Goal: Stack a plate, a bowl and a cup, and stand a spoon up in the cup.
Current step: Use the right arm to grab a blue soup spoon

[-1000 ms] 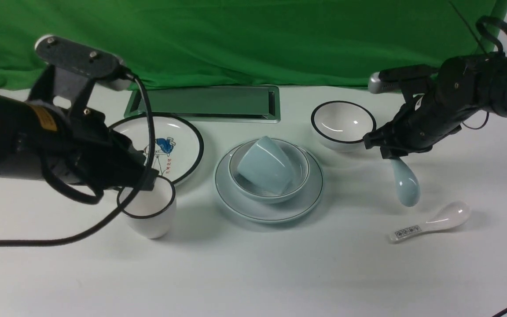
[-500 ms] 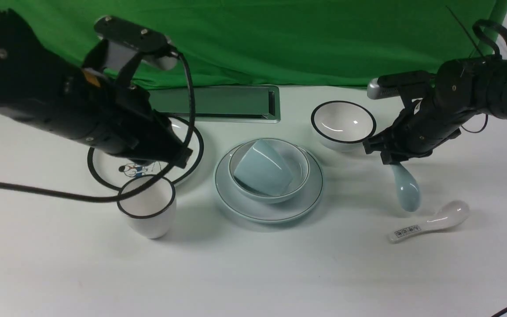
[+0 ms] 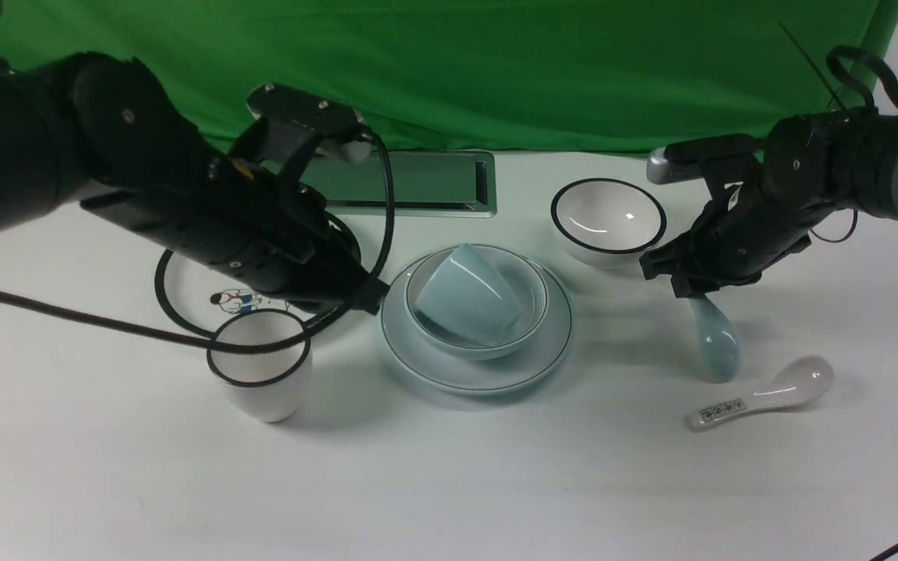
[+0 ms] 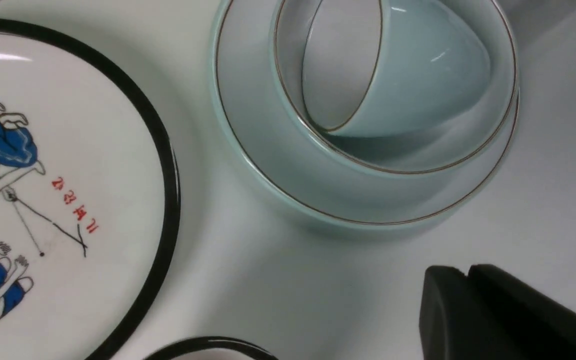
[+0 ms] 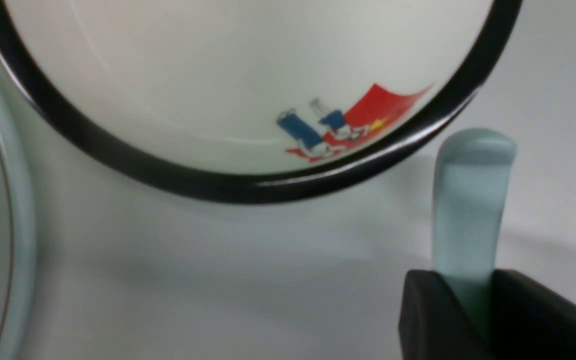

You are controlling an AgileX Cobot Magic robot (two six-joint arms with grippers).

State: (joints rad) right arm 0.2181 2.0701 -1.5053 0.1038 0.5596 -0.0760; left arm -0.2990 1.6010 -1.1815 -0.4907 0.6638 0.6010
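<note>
The pale blue-green plate (image 3: pixel 550 347) lies at the table's middle with the matching bowl (image 3: pixel 536 290) on it. The cup (image 3: pixel 468 296) lies tipped on its side inside the bowl, mouth toward my left arm; the left wrist view shows plate (image 4: pixel 248 150), bowl (image 4: pixel 418 160) and cup (image 4: pixel 418 75). My left gripper (image 3: pixel 371 300) is shut and empty by the plate's left edge, its tips (image 4: pixel 468 272) pressed together. My right gripper (image 3: pixel 691 290) is shut on the spoon (image 3: pixel 714 339) by its handle (image 5: pixel 470 200), scoop hanging down near the table.
A white cartoon plate (image 3: pixel 192 300) lies under my left arm. In front of it stands a white black-rimmed cup (image 3: pixel 262 374). A white black-rimmed bowl (image 3: pixel 609 218) sits beside my right gripper. A white labelled spoon (image 3: pixel 768 393) lies at front right, a metal-framed slot (image 3: pixel 418 183) at the back.
My left arm has swung from above the white cup to the right, up to the plate's left edge. The right gripper has barely moved; the spoon hangs slightly lower.
</note>
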